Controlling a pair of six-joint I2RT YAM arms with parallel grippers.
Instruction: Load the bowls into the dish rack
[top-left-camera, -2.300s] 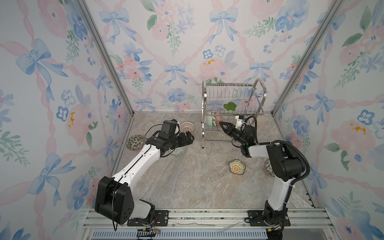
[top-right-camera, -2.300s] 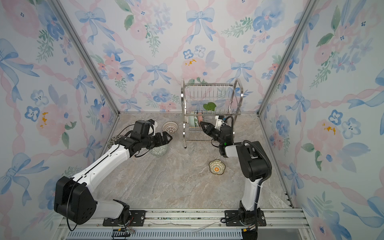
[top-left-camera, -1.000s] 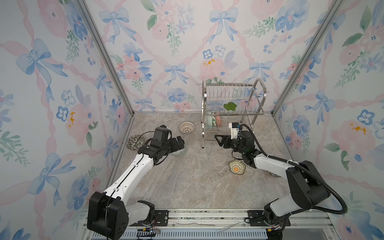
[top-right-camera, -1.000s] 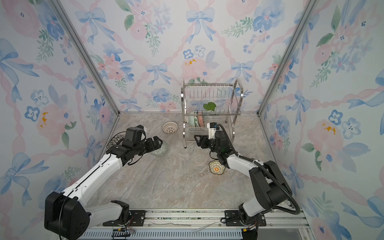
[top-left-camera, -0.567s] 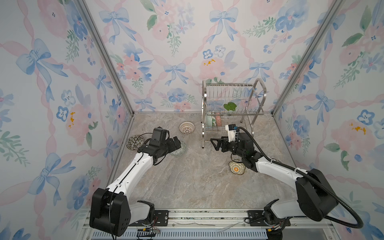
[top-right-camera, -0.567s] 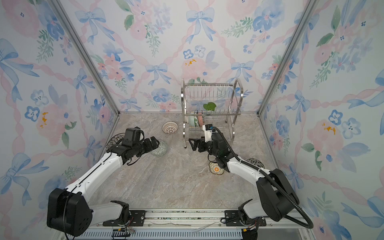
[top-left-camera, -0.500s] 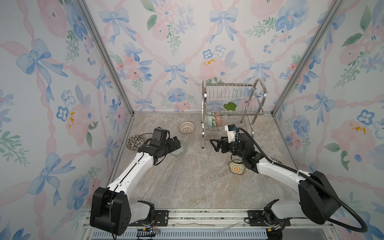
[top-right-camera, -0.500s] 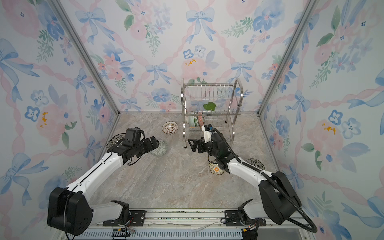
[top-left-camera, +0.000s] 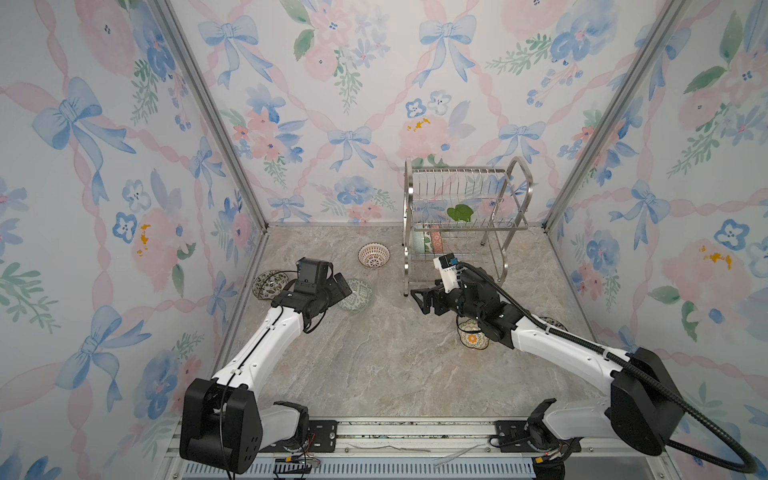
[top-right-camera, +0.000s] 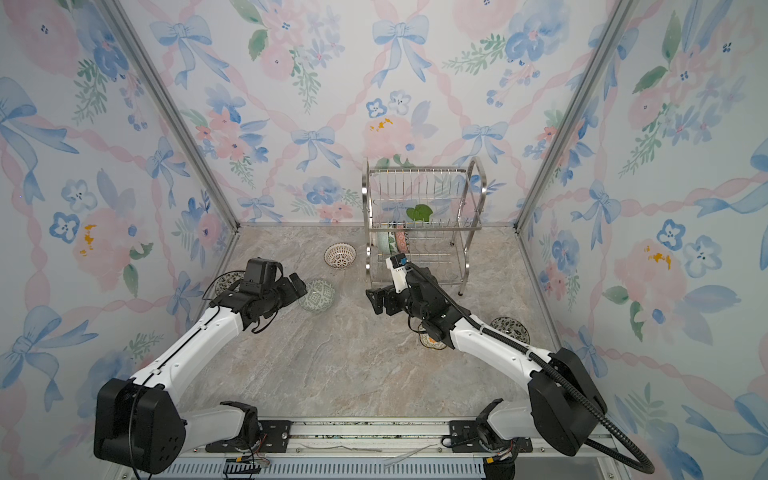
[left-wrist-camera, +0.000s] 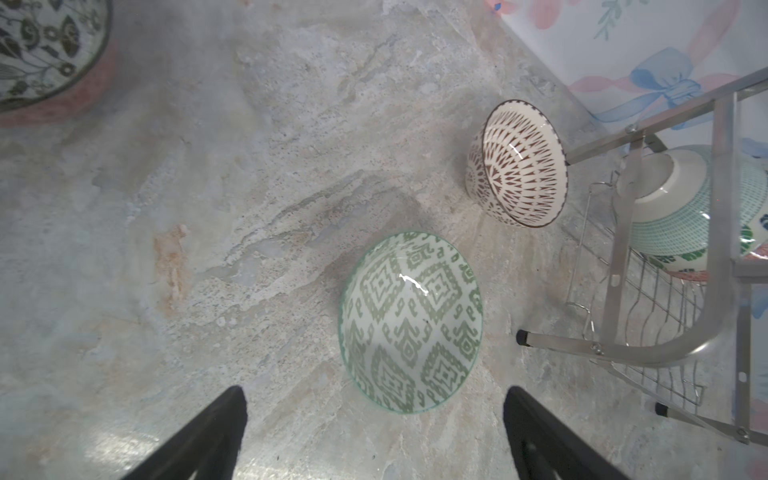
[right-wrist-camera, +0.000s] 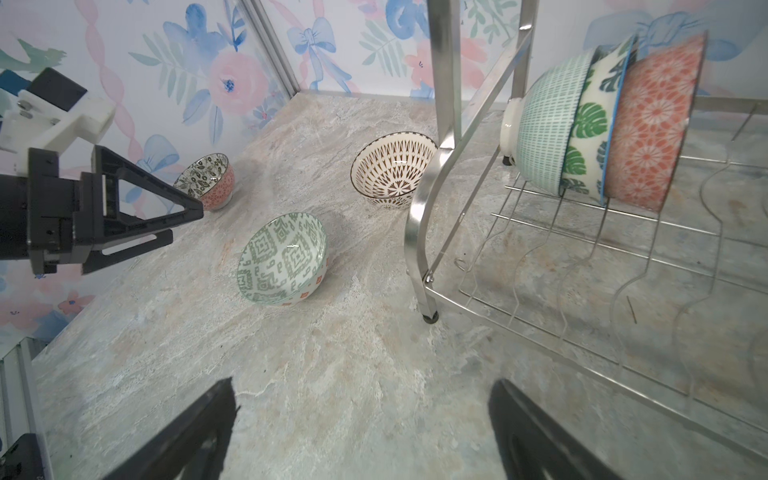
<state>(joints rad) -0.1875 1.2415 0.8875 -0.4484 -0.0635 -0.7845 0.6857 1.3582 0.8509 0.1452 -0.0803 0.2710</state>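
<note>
The dish rack (top-left-camera: 515, 226) (top-right-camera: 471, 226) stands at the back right. On its lower tier three bowls stand on edge: mint (right-wrist-camera: 548, 120), green leaf (right-wrist-camera: 588, 124), orange lattice (right-wrist-camera: 652, 120). A green geometric bowl (top-left-camera: 356, 295) (left-wrist-camera: 411, 322) (right-wrist-camera: 282, 257) sits on the floor just ahead of my open, empty left gripper (top-left-camera: 343, 286) (left-wrist-camera: 374, 395). My right gripper (top-left-camera: 419, 299) (right-wrist-camera: 361, 386) hovers open and empty over bare floor by the rack's front left leg. A scalloped yellow-orange bowl (top-left-camera: 471, 338) lies partly under the right arm.
A brown lattice bowl (top-left-camera: 374, 256) (left-wrist-camera: 517, 164) sits left of the rack. One dark floral bowl (top-left-camera: 268, 282) (right-wrist-camera: 205, 178) lies against the left wall, another (top-right-camera: 509, 328) behind the right arm. Wallpapered walls close in on three sides.
My right gripper has pulled out of the rack toward the front left and opened fully. The left gripper has drawn back slightly from the green geometric bowl.
</note>
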